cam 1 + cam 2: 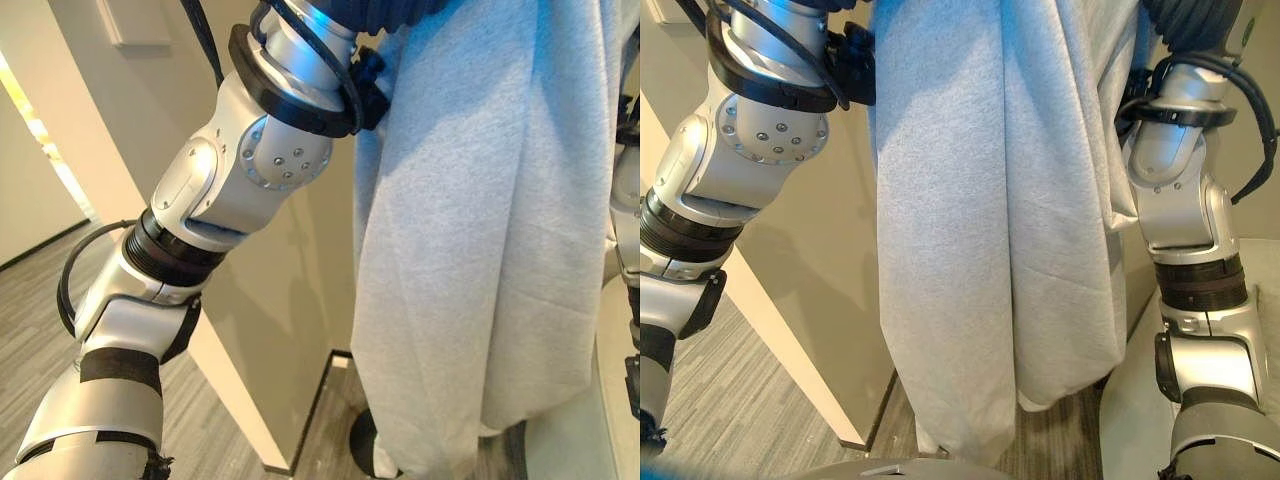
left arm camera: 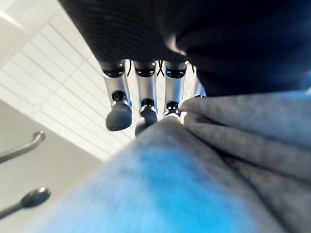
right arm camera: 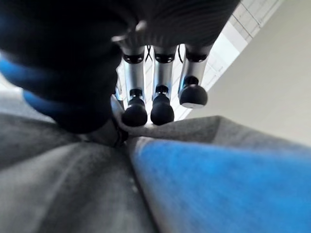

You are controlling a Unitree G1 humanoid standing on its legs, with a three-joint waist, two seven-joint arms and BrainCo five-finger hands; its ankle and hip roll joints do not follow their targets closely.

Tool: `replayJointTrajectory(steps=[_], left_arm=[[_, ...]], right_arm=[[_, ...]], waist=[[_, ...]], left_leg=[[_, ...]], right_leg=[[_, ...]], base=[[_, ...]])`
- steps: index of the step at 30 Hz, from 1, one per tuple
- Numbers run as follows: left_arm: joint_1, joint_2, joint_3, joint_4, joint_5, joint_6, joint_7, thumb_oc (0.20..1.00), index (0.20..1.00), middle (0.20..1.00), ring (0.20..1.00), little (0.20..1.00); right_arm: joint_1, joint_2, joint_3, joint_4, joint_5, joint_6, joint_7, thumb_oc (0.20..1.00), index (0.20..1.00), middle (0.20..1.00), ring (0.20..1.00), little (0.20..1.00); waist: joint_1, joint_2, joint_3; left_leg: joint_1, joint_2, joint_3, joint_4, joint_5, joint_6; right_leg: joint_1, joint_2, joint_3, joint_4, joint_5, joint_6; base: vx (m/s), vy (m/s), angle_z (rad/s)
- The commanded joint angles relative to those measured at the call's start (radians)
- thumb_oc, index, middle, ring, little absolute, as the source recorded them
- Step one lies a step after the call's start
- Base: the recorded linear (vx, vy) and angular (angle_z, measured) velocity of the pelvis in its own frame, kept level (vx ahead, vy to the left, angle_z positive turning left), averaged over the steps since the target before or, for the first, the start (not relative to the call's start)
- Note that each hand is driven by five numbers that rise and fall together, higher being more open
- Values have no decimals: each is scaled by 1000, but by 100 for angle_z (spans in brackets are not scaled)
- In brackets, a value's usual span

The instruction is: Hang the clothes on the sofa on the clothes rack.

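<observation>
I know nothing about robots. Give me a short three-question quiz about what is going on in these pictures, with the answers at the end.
1. True or false: the grey garment is lying flat on the floor.
2. Which hands grip the garment: A) the left hand alone, B) the right hand alone, C) both?
3. Fill in: the garment hangs down between the robot's two raised ____.

Key
1. False: it hangs in the air, its lower edge above the grey floor.
2. C: in each wrist view curled fingers press into gathered grey cloth.
3. Arms.
</observation>
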Motion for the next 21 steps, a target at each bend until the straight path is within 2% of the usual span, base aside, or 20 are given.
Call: replayJointTrajectory(steps=[1, 6, 10, 14, 19, 20, 21], left_arm=[[-102, 48, -68, 138, 23, 53, 56, 200, 200, 200, 200, 200], [-196, 59, -137, 288, -12, 74, 90, 200, 200, 200, 200, 200], [-276, 63, -232, 480, -51, 91, 105, 200, 200, 200, 200, 200], [-356, 57, -337, 700, -96, 102, 113, 200, 200, 200, 200, 200], [-415, 22, -423, 895, -134, 109, 109, 200, 200, 200, 200, 200], [-442, -6, -463, 985, -148, 110, 102, 200, 200, 200, 200, 200], [-447, -8, -465, 991, -150, 107, 103, 200, 200, 200, 200, 200]], right_arm=[[-159, -72, 54, 116, 47, 25, -15, 200, 200, 200, 200, 200], [-328, -93, 206, 320, 122, 47, -1, 200, 200, 200, 200, 200], [-493, -79, 374, 529, 186, 52, 33, 200, 200, 200, 200, 200], [-664, -25, 553, 760, 249, 55, 82, 200, 200, 200, 200, 200], [-776, 50, 660, 932, 294, 55, 116, 200, 200, 200, 200, 200], [-816, 87, 706, 1016, 311, 54, 136, 200, 200, 200, 200, 200], [-822, 89, 709, 1022, 313, 51, 137, 200, 200, 200, 200, 200]], waist=[[33, -16, -23], [45, -26, -32], [54, -32, -35], [61, -38, -33], [68, -41, -29], [71, -41, -26], [70, -40, -25]], left_leg=[[-2, 63, -97, 12, -99, -8], [-6, 65, -98, 12, -93, -15], [-13, 65, -103, 12, -85, -21], [-28, 63, -106, 12, -75, -28], [-43, 61, -110, 12, -65, -34], [-54, 60, -116, 12, -58, -36], [-56, 59, -116, 12, -58, -36]], right_leg=[[-79, -69, -42, 18, -100, 88], [-80, -69, -48, 18, -97, 92], [-84, -67, -53, 18, -93, 94], [-92, -66, -60, 18, -88, 97], [-101, -65, -69, 18, -83, 101], [-110, -64, -72, 18, -79, 103], [-112, -65, -72, 18, -79, 103]], base=[[0, 0, 0], [0, 0, 0], [3, -8, 5], [-6, -11, 8], [-13, -12, 6], [-19, -10, 7], [-12, -7, 6]])
